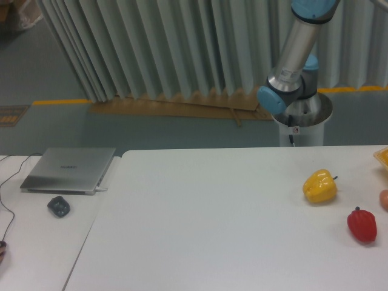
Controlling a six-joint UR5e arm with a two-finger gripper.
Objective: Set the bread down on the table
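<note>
Bread unseen; arm (295,51) rises behind the table (212,218), fingers out of frame.

Pale pleated curtains (163,45) are hanging across the top of the frame, their hems meeting a strip of brown cardboard (176,108) lying on the grey-green floor (54,130). A yellow line (57,101) is running along the floor at left and upper right. At lower left, a white desk (36,242) is carrying a closed laptop (68,170), a mouse (59,207) and a cable (5,209).
</note>
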